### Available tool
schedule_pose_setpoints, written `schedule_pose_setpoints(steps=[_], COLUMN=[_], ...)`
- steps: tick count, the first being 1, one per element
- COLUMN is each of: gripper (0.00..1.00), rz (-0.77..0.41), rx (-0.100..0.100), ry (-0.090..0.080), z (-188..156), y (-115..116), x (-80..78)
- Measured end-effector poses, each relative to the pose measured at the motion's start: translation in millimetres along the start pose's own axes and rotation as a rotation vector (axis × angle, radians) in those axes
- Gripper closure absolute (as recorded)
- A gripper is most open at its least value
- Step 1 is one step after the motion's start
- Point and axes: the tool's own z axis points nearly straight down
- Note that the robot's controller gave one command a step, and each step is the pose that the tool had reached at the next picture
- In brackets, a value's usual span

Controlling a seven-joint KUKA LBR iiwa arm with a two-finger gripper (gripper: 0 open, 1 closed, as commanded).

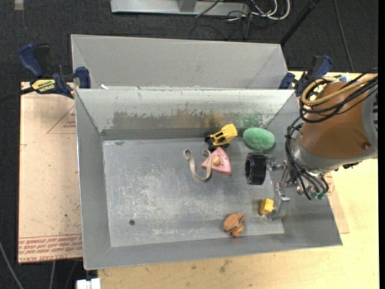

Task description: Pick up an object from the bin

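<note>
My gripper [280, 192] hangs low over the bin's right side, near the front right corner. A small yellow block [266, 207] lies just to its left, touching or nearly touching it. A black cylinder [255, 169] stands a little further back and to the left. A brown and orange lump [234, 224] rests near the front wall, left of the yellow block.
Toward the back lie a green oval [259, 138], a yellow toy vehicle [221, 135], a pink triangular piece [217, 161] and a grey curved hook [198, 167]. The arm with its orange cover and cables reaches in over the right wall. The bin's left half is bare floor.
</note>
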Motion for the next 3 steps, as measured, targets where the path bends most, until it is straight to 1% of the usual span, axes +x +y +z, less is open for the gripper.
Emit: schedule_pose_setpoints(steps=[1,2,3], gripper=[0.00,0.00,0.00], rz=[-0.069,-0.302,-0.398], rx=[0.001,-0.001,-0.001], ry=[-0.005,0.001,0.001], z=[31,70,81], y=[-9,-11,-13], x=[-6.3,-8.4,-37.8])
